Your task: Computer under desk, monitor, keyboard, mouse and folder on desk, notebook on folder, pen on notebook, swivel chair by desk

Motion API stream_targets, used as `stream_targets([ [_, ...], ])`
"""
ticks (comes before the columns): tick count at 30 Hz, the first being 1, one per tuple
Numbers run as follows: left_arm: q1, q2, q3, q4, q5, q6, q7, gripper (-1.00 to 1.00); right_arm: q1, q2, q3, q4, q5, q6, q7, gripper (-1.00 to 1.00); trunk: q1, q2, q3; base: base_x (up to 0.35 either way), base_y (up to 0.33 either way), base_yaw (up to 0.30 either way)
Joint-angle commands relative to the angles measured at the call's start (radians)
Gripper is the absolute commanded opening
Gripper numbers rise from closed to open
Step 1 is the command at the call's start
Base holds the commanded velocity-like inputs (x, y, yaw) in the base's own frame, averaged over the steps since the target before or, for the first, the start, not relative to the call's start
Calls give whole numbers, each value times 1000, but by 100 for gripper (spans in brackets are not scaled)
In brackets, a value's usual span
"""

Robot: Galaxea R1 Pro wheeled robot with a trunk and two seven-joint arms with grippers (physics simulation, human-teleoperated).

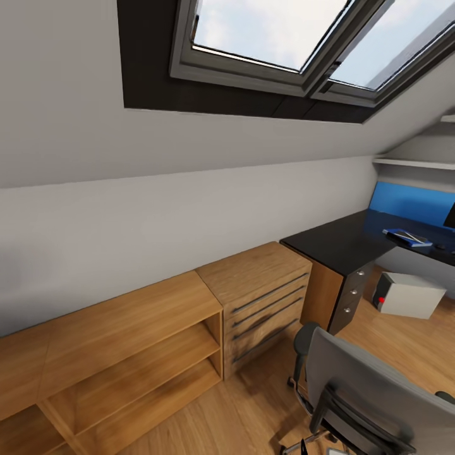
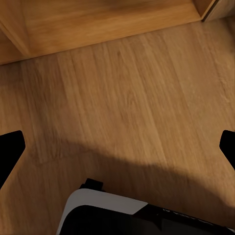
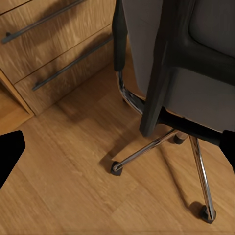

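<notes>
The swivel chair (image 1: 373, 392), grey with black armrests, stands on the floor at the lower right, apart from the desk (image 1: 335, 243). On the desk's glossy black top lies the blue folder (image 1: 407, 237). An edge of the black monitor (image 1: 450, 218) shows at the far right. The grey computer (image 1: 411, 294) with its red light sits on the floor under the desk. My right gripper (image 3: 117, 149) is open above the floor beside the swivel chair's chrome base (image 3: 161, 142). Over bare floor, my left gripper (image 2: 117, 149) is open too, holding nothing.
A light wooden drawer cabinet (image 1: 262, 297) stands against the desk's left end, with a low open shelf unit (image 1: 126, 354) further left along the sloped wall. A skylight is overhead. My own base (image 2: 122, 215) shows under the left gripper.
</notes>
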Motion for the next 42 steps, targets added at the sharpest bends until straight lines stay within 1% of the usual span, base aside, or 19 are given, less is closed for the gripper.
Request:
stream_targets([
  [1,-1,1,-9,0,3,-4,8,100,-1,0,8,1,-1,-1,-7,100,0,-2,-2,0,3,-6],
  [6,-1,0,-9,0,3,-4,8,100,-1,0,8,1,-2,0,-4,100,0,-2,-2,0,1,-2],
  [13,-1,1,-9,0,3,-4,8,100,-1,15,9,1,-2,-1,-4,100,0,-2,-3,0,0,0],
  [28,-1,1,-9,0,3,-4,8,100,-1,14,8,1,-2,0,-4,100,0,-2,-25,0,5,0],
  [36,-1,0,-9,0,3,-4,8,100,-1,13,7,1,-2,0,-4,100,0,-2,-30,42,221,-2],
  [42,-1,1,-9,0,3,-3,8,100,0,12,7,1,-2,0,-4,100,0,-2,-29,82,195,-155],
])
